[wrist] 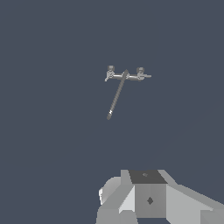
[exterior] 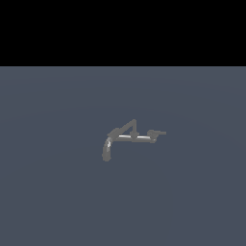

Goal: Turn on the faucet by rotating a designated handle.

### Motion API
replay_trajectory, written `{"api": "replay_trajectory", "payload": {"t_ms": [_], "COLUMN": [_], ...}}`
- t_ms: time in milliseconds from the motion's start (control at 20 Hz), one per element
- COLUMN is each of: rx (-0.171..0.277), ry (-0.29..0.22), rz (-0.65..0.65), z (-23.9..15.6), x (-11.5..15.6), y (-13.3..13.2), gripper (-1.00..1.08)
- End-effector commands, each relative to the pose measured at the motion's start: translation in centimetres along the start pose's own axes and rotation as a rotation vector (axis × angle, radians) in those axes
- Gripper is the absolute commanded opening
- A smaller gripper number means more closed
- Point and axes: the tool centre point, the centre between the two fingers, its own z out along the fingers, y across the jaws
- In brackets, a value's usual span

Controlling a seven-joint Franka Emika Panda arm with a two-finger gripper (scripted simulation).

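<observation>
The largest thing in sight is the flat slate-grey floor (exterior: 53,192), which fills the exterior view up to a straight far edge where a black band begins. No edge of it shows on the other sides, so the faucet can only be placed as well short of that far edge and near the middle of the visible ground. Next in size is the robot's pale grey and white blocky body (wrist: 151,199), seen only in the wrist view, with a dark panel on its upper face and a small diamond mark below it; it sits well apart from the faucet. The claw itself is not visible in either view, so I cannot tell whether its fingers are apart or together. The faucet (exterior: 130,138) is small and dull grey: a thin straight pipe lies level, and at the exterior view's left end a thicker curved spout (exterior: 106,149) bends downward. Above the pipe a longer slanted bar (exterior: 124,129) rises to a peak. At the exterior view's right end of the pipe is a small knob, and from it the handle (exterior: 158,132), a short thin lever, juts out level toward the exterior view's right. Nothing touches the handle in either view.
</observation>
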Motion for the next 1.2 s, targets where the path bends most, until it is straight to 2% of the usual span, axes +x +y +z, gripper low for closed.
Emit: {"api": "replay_trajectory", "payload": {"t_ms": [0, 550, 1150], "rx": [0.0, -0.003, -0.011], "ry": [0.0, -0.001, -0.005], "rz": [0.0, 0.08, 0.346], "z": [0.0, 2.2, 9.4], "x": [0.0, 1.4, 6.4], "y": [0.0, -0.5, -1.5], "gripper": [-1.0, -1.0, -1.0]}}
